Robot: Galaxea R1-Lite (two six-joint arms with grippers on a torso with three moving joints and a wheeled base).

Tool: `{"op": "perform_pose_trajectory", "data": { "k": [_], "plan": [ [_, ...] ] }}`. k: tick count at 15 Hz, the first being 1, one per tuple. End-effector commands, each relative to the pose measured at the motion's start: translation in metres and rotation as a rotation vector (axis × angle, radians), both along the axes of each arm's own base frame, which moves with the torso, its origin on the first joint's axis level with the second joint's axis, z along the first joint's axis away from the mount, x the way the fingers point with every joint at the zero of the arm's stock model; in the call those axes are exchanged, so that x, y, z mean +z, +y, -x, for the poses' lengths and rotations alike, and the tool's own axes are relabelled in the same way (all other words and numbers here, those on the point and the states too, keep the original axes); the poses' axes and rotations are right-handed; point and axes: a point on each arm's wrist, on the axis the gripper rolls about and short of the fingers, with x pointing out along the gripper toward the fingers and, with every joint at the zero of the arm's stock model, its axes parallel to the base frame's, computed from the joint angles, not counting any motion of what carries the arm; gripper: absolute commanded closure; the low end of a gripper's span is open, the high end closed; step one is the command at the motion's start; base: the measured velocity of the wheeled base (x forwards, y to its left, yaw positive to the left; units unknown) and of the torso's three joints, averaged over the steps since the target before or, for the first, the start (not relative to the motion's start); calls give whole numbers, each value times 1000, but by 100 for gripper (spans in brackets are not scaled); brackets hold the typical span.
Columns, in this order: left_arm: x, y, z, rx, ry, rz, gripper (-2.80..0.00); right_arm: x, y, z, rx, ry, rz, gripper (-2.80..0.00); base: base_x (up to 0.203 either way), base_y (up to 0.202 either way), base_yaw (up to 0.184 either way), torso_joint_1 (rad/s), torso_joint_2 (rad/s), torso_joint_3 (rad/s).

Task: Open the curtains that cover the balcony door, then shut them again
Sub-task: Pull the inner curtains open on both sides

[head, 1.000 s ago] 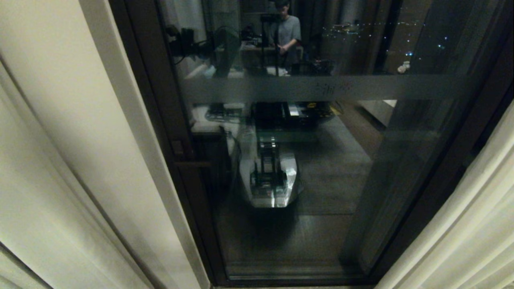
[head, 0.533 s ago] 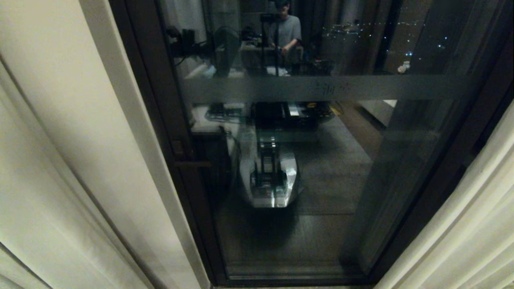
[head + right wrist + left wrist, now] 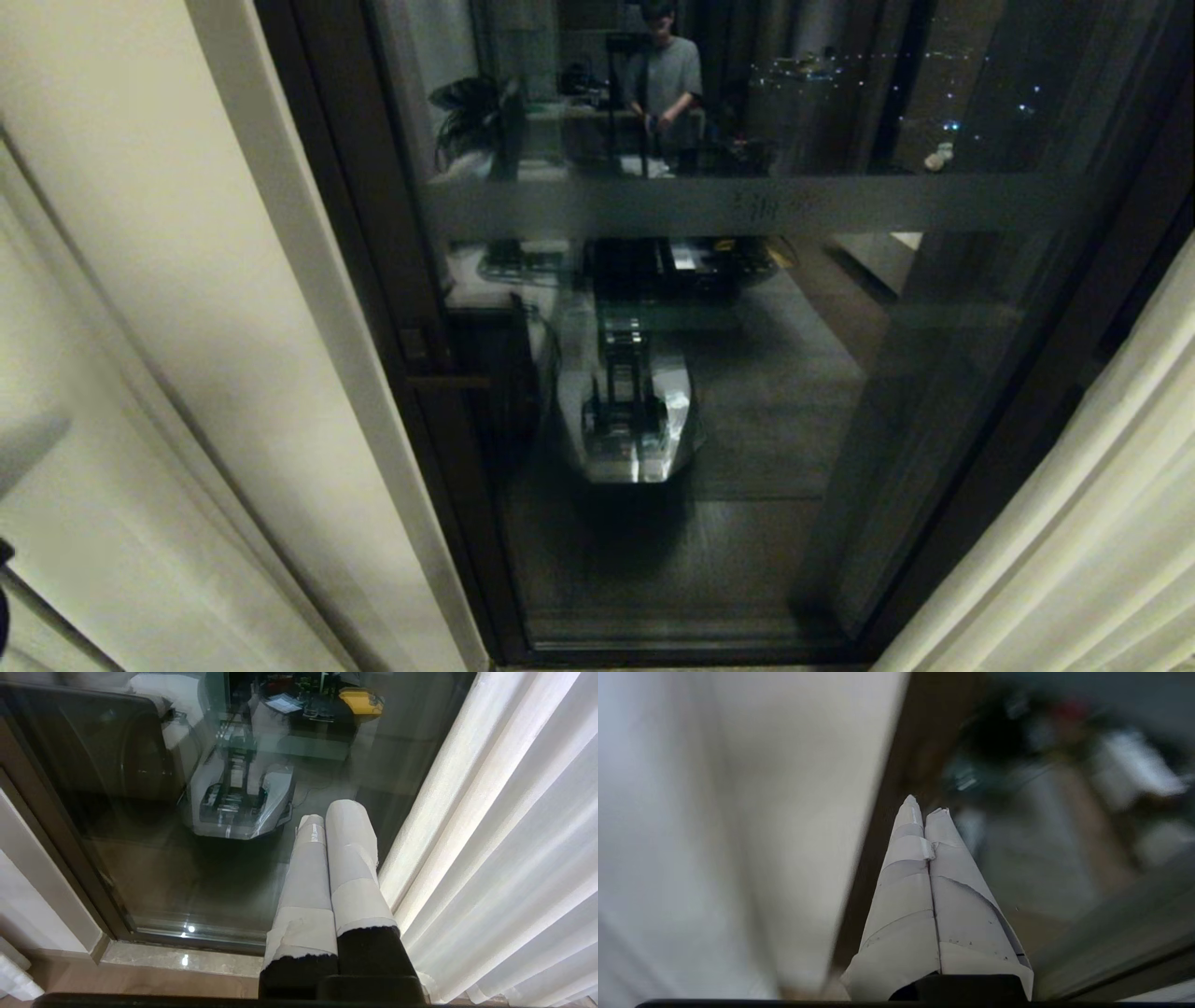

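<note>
**Curtains parted, glass bare — closing comes next**

The curtains (image 3: 168,308) hang drawn to either side, the right panel (image 3: 504,849) bunched beside the balcony door (image 3: 728,373), whose dark-framed glass stands uncovered. By this, the opening looks done and the closing is still to come. The left gripper (image 3: 923,812), fingers pressed together and empty, points at the door frame near the left panel's edge. The right gripper (image 3: 334,816), likewise closed on nothing, hangs beside the right panel. Next, a gripper must catch a panel's edge and sweep it across.

Hung in matt cream woven cloth: curtains (image 3: 504,826). Gleamed glossy, frosted in one band: glass balcony door (image 3: 747,205). Wrapped in pale matt tape: right gripper (image 3: 332,814).
</note>
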Motion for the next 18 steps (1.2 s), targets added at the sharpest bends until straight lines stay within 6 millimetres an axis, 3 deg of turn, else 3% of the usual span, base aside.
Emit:
{"op": "perform_pose_trajectory", "data": {
  "k": [1, 4, 8, 11, 18],
  "plan": [
    [-11, -1, 17, 4, -17, -22, 0, 0, 0, 0, 1, 3, 1, 0, 0, 0, 0, 0, 0, 0],
    [-41, 0, 46, 5, -62, -99, 0, 0, 0, 0, 1, 2, 1, 0, 0, 0, 0, 0, 0, 0],
    [-100, 0, 87, 12, -188, -217, 0, 0, 0, 0, 1, 3, 1, 0, 0, 0, 0, 0, 0, 0],
    [-135, -2, 95, -88, -104, -281, 0, 0, 0, 0, 1, 2, 1, 0, 0, 0, 0, 0, 0, 0],
    [-136, -2, 95, -93, -104, -289, 0, 0, 0, 0, 1, 2, 1, 0, 0, 0, 0, 0, 0, 0]
  ]
}}
